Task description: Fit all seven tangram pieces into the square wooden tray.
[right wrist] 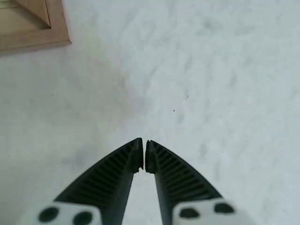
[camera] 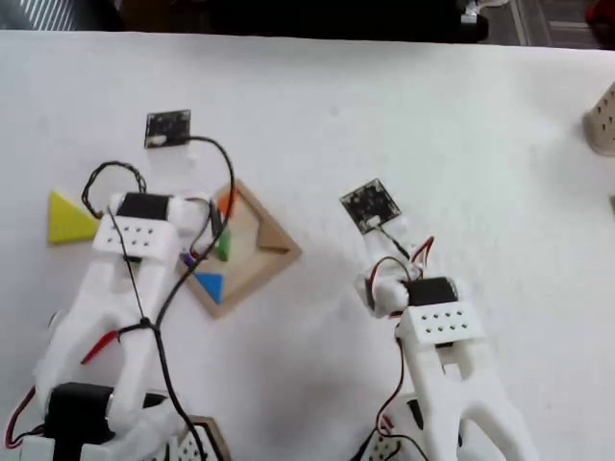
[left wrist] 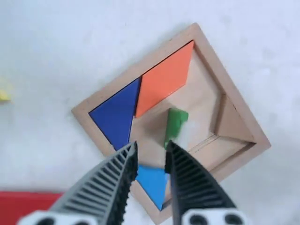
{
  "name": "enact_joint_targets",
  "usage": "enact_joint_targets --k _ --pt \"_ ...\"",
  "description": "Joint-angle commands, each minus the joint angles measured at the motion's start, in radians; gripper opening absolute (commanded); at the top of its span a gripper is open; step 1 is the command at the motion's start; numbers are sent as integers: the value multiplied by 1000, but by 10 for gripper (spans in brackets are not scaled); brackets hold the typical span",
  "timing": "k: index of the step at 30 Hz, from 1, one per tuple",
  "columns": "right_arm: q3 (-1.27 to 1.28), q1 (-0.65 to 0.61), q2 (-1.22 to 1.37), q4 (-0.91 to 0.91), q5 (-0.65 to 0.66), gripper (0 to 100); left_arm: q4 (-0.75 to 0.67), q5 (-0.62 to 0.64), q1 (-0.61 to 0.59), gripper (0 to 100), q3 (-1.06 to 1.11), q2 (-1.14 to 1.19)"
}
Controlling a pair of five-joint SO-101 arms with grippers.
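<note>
Tray floor: bare wood shows around the green piece (left wrist: 176, 123), beside the orange parallelogram (left wrist: 165, 83).
Above tray: the left gripper (left wrist: 151, 153), fingers a little apart, and a black cable (camera: 232, 182) cross the wooden tray (camera: 286, 252).
Open table: a wide bare stretch lies under the right gripper (right wrist: 144, 155).
Left flank: a yellow triangle (camera: 69, 219) lies near the left arm (camera: 135, 240).

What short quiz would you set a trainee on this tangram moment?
1. True or false: the yellow triangle lies inside the wooden tray.
2. The right gripper, over bare table, is: A open, B shut, C holding a piece.
3. Fill in: the left gripper hangs over the ___, where a dark blue triangle lies edge to edge with the orange piece.
Key: 1 false, it lies outside on the table; 2 B; 3 tray.
</note>
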Motion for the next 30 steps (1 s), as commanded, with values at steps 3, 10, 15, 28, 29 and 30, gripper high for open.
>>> enact_joint_targets --k 3,10,15,28,29,30 --pt "-3 1 -2 -21 0 18 40 14 62 22 -150 -56" --pt "-3 1 -2 -21 0 18 -43 11 255 23 -31 -44" --pt "-3 1 -2 -21 0 18 -229 11 211 23 138 -44" --pt "-3 1 -2 -21 0 18 -354 -112 -30 23 262 -54" --pt "-3 1 -2 -21 0 18 -354 -110 -31 23 262 -54" --pt "-3 1 -2 -21 0 18 -354 -109 -31 23 261 -56"
